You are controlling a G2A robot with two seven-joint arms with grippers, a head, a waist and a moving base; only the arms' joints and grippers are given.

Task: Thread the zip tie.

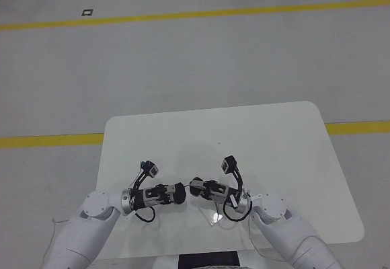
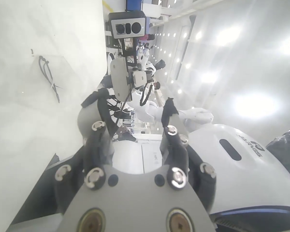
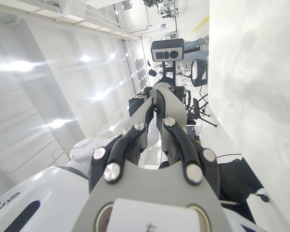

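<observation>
Several black zip ties (image 2: 47, 72) lie inside a clear plastic bag (image 2: 62, 78) on the white table (image 1: 262, 141). The bag (image 1: 216, 216) rests by the right arm near the front edge. Both grippers meet tip to tip above the table's front middle. My left gripper (image 2: 133, 101) is open, its dark fingertips (image 2: 170, 107) spread wide, and the right arm's fingers reach toward the gap. My right gripper (image 3: 154, 97) is shut, with only a narrow slit between its pads; I cannot tell whether a tie is pinched there. In the top view the left gripper (image 1: 181, 192) faces the right gripper (image 1: 196, 186).
The table's far half is bare white surface. Its front edge (image 1: 202, 253) runs beneath the arms. Grey floor with yellow lines (image 1: 181, 15) surrounds the table. Each arm's wrist camera (image 2: 128, 26) stands up above its gripper.
</observation>
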